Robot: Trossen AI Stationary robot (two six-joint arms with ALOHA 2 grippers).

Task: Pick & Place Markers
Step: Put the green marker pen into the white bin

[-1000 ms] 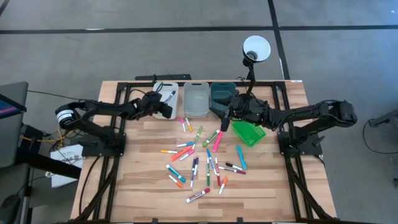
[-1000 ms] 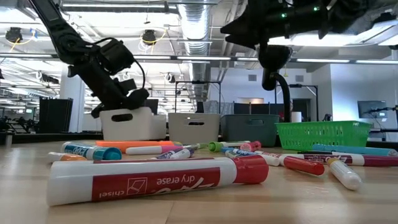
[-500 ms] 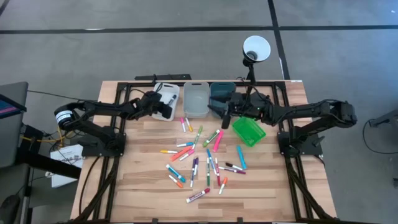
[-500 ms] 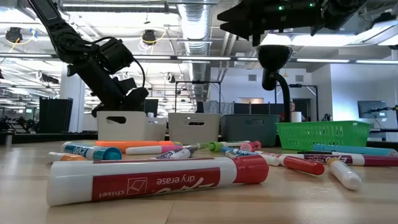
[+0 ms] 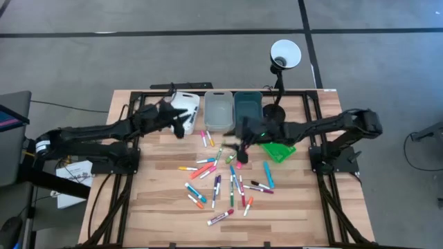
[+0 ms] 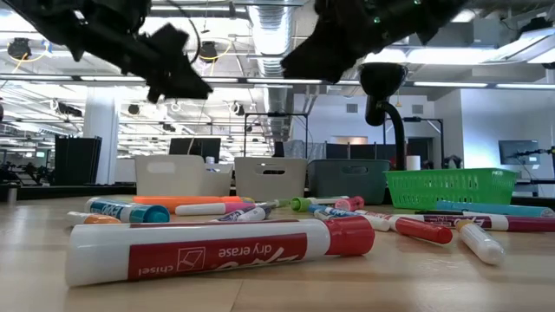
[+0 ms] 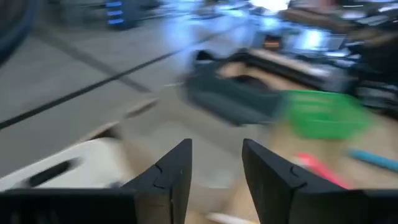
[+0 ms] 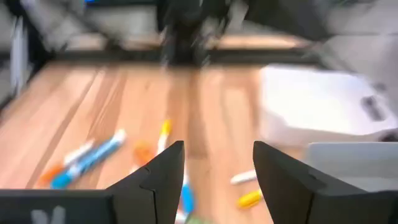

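Note:
Markers (image 5: 221,176) in mixed colours lie scattered flat on the wooden table (image 5: 152,207); in the low view a big red-and-white one (image 6: 217,251) lies closest. My left gripper (image 5: 182,126) hangs open in the air at the near side of the white bin (image 5: 185,105), with nothing between its fingers (image 7: 216,149). My right gripper (image 5: 239,138) is also open and empty (image 8: 219,149). It slants down above the far end of the marker spread, beside the green bin (image 5: 278,149). In the low view both grippers (image 6: 178,74) (image 6: 299,61) stay well above the table.
Along the far edge stand the white bin, a grey bin (image 5: 218,111) and a teal bin (image 5: 248,105); the green bin sits tilted to their right. A lamp (image 5: 284,54) stands behind them. Bare wood lies at the table's near left.
My left gripper has risen from the white bin, its arm swinging up and levelling. My right gripper has moved toward the table's left and near side, over the markers, and has tipped to slant downward.

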